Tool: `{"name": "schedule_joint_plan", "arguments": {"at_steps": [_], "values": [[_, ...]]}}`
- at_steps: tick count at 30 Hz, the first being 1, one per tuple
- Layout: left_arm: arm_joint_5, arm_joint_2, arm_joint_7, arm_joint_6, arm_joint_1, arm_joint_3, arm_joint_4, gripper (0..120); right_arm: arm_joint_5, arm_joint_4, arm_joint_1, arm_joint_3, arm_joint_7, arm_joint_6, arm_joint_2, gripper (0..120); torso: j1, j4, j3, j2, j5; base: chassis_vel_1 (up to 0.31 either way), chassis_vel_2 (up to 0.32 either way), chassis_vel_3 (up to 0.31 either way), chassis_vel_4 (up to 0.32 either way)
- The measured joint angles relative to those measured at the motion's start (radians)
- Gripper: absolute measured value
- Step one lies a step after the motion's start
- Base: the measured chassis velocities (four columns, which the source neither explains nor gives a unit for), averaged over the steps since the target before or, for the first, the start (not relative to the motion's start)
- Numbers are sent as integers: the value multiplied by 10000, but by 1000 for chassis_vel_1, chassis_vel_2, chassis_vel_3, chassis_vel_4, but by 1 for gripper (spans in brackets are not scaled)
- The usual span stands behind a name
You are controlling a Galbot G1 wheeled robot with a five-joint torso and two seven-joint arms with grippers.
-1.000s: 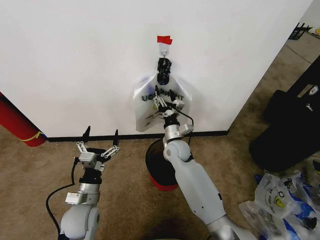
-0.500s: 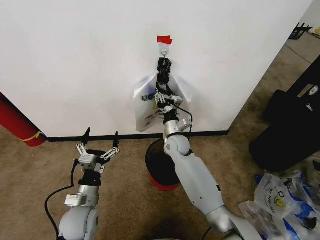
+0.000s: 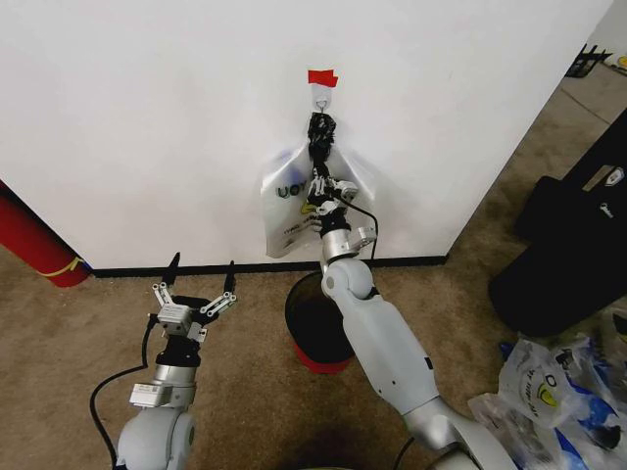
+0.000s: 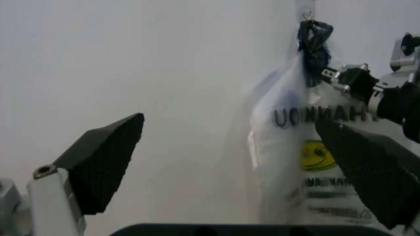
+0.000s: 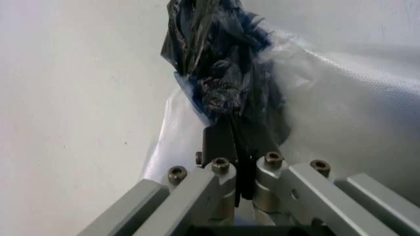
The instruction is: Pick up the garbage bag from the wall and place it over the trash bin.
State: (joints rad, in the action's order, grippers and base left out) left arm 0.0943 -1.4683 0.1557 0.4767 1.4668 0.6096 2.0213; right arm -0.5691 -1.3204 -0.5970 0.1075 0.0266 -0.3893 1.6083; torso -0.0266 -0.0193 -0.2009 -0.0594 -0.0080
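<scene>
Still hanging from the metal hook (image 3: 321, 95) on the wall (image 3: 147, 117): the garbage bag (image 3: 294, 211), directly above the trash bin (image 3: 312, 328). Clamping narrowly on its dark knotted neck (image 5: 220, 78): the right gripper (image 3: 316, 179). Idling low with fingers spread wide: the left gripper (image 3: 202, 281). Remaining: unhooking, draping over the bin.

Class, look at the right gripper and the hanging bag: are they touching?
Touching. In the right wrist view the right gripper is shut on the bag's dark bunched neck, plastic pinched between its fingers. The head view agrees.
</scene>
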Motion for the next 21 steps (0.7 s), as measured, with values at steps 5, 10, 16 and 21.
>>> {"name": "schedule_joint_plan", "arguments": {"at_steps": [5,10,16,21], "values": [[-37,-44,0,28,-6,-37,-52,100,10,1,-41,21,27,-4,-1,0,0,0,0,0,0,0,0,0,0],[-56,-73,3,44,-10,-56,-82,100,12,11,-58,60,58,-28,-1,0,0,0,0,0,0,0,0,0,0],[-63,-94,6,50,-18,-61,-99,100,9,9,-68,52,105,-30,-1,0,0,0,0,0,0,0,0,0,0],[-64,-100,7,59,-12,-57,-106,100,21,-68,-161,37,248,-31,-2,3,0,0,0,0,0,0,0,0,0]]}}
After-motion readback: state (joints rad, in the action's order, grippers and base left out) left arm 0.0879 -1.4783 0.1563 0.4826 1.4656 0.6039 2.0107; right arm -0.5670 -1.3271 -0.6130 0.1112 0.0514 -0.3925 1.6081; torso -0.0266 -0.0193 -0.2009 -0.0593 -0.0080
